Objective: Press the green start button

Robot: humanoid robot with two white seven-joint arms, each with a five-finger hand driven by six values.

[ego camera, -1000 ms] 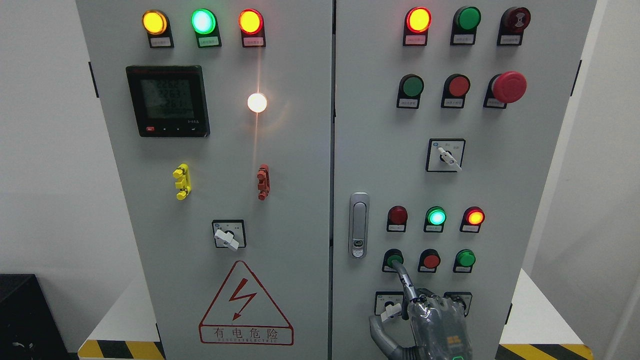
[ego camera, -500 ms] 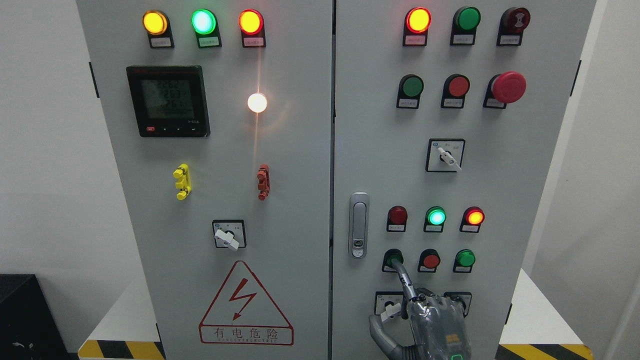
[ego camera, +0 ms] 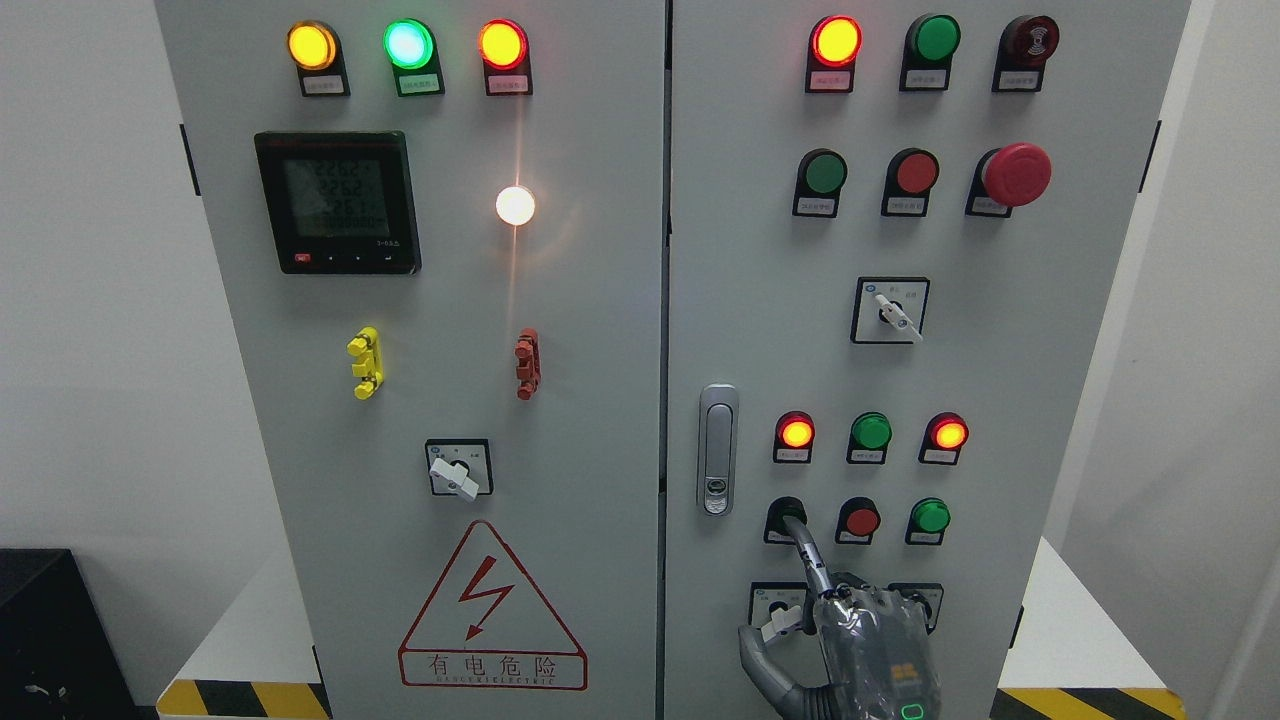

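**Index finger on the lower-row start button**

We have our right hand (ego camera: 868,640), grey and plastic-wrapped, raised at the bottom of the grey metal cabinet's right door (ego camera: 1000,350). Its index finger (ego camera: 806,555) is stretched out straight, the other fingers curled back toward the palm, holding nothing. The fingertip sits right on the round green start button in its black collar (ego camera: 784,514), covering most of its face, so we see little green there. Just right of the fingertip are a round red push button (ego camera: 860,520) and a round green push button (ego camera: 931,516). Above the fingertip, a small round red lamp (ego camera: 796,432) glows, the round green lamp (ego camera: 871,432) beside it is dark, and a further red lamp (ego camera: 949,433) glows. Left of the finger stands the silver door latch (ego camera: 717,450). Our left arm is out of view.
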